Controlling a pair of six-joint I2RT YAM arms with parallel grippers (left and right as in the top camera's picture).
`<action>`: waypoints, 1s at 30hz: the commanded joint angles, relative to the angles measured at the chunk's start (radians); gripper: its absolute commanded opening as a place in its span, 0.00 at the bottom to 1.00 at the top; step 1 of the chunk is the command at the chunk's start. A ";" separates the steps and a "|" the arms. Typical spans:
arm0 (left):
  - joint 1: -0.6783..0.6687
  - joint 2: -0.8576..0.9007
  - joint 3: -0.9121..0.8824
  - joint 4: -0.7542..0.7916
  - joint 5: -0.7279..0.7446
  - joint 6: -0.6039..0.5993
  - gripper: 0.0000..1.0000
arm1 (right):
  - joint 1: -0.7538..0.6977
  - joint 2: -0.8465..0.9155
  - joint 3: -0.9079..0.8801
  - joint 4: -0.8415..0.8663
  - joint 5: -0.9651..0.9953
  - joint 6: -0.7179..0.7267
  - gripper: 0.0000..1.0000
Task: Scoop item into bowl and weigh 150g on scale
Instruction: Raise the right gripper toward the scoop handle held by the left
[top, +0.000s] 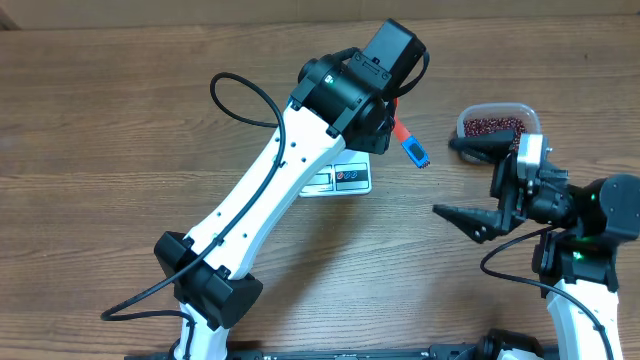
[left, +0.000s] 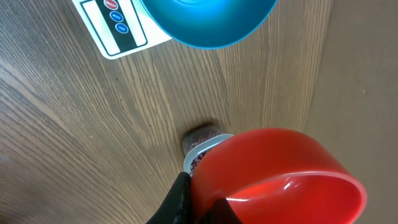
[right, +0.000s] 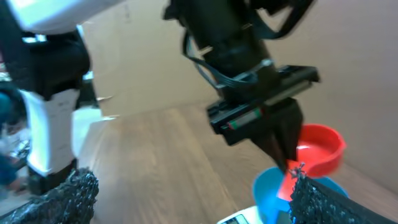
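My left gripper (top: 386, 122) is shut on a red scoop (left: 280, 174) whose blue handle tip (top: 416, 152) sticks out to the right. It hangs just above the blue bowl (left: 208, 22), which sits on the white scale (left: 118, 25). The arm hides the bowl in the overhead view, where only the scale's panel edge (top: 342, 180) shows. The dark red-brown beans (top: 492, 125) lie in a clear tub (top: 530, 112) at the right; the tub (left: 200, 151) peeks out behind the scoop. My right gripper (top: 468, 183) stands open and empty next to the tub. The right wrist view shows the scoop (right: 318, 149) over the bowl (right: 266, 190).
The left arm (top: 270, 190) crosses the table diagonally from the front left to the middle back. Bare wooden table (top: 100, 150) lies to its left. The right arm's base (top: 585, 270) is at the front right.
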 joint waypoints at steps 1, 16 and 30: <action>0.014 -0.022 0.023 0.001 0.005 -0.014 0.05 | 0.001 0.000 0.023 0.014 0.000 0.182 1.00; 0.023 -0.022 0.023 0.001 -0.003 -0.014 0.04 | 0.001 0.238 0.023 -0.137 0.306 0.555 1.00; 0.031 -0.022 0.023 0.081 0.006 -0.014 0.04 | 0.079 0.314 0.023 0.166 0.273 0.940 1.00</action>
